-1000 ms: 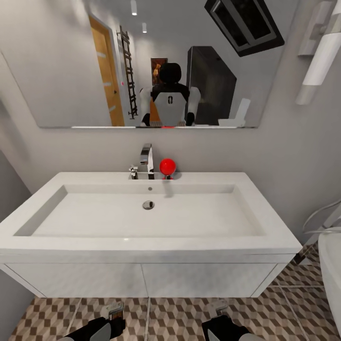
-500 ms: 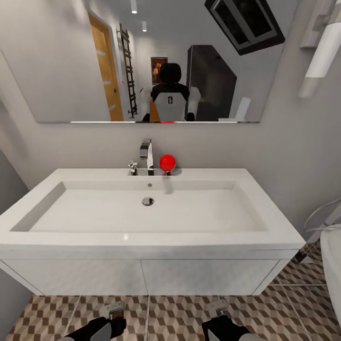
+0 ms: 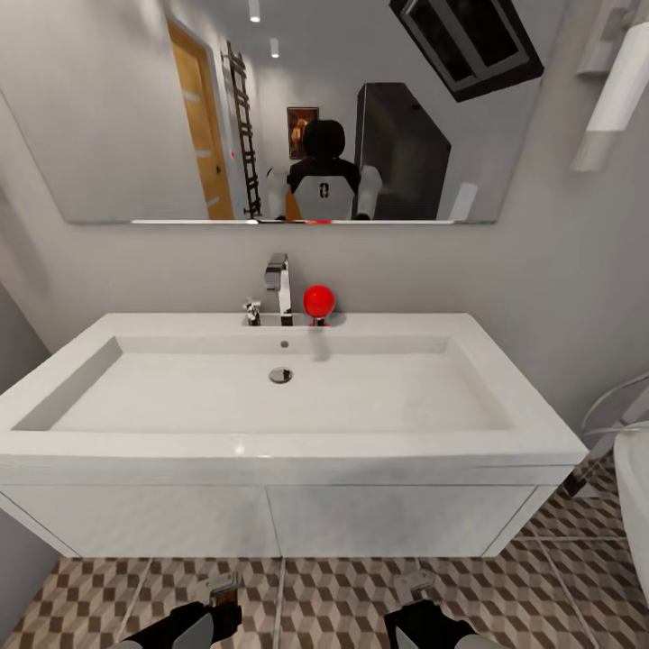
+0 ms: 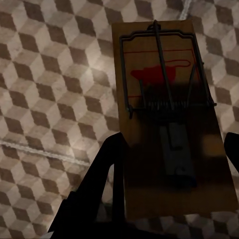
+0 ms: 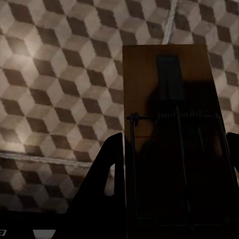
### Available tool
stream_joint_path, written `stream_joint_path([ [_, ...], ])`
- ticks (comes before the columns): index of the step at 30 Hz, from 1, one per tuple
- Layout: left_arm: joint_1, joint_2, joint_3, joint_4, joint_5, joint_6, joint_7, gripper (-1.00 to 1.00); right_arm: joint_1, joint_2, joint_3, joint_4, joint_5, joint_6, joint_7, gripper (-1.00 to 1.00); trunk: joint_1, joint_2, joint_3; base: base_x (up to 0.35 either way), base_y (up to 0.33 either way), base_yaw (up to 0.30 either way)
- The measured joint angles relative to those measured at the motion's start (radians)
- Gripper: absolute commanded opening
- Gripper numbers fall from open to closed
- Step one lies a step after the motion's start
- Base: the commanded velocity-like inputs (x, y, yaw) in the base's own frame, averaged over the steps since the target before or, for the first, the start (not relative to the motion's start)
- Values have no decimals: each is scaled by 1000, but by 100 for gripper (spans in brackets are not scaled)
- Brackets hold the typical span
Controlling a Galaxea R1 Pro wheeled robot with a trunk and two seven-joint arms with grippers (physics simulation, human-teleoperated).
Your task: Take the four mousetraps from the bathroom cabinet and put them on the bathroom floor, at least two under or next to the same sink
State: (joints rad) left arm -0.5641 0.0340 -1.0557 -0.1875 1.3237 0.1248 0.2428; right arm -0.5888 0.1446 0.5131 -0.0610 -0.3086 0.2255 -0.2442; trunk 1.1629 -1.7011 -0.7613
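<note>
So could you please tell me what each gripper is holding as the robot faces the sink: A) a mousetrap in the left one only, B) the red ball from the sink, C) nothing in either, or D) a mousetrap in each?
D: in the wrist views, the left gripper is closed on a mousetrap and the right gripper on another mousetrap, both above the patterned floor.

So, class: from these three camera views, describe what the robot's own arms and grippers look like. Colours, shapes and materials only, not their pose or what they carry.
In the head view, both forearms are black with light grey parts, and rounded. The left gripper and right gripper end in small pale grey, metallic-looking blocks. In the wrist views, the fingers look flat, black and wedge-shaped, tapering toward their tips. No cables are visible on them.
</note>
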Motion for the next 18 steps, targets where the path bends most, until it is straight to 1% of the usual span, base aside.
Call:
stream_joint_path([
  [18,0,-1,-1,0,-4,0,0,-100,0,1,1,0,0,-3,-1,-100,69,-126,-56,0,0,0],
])
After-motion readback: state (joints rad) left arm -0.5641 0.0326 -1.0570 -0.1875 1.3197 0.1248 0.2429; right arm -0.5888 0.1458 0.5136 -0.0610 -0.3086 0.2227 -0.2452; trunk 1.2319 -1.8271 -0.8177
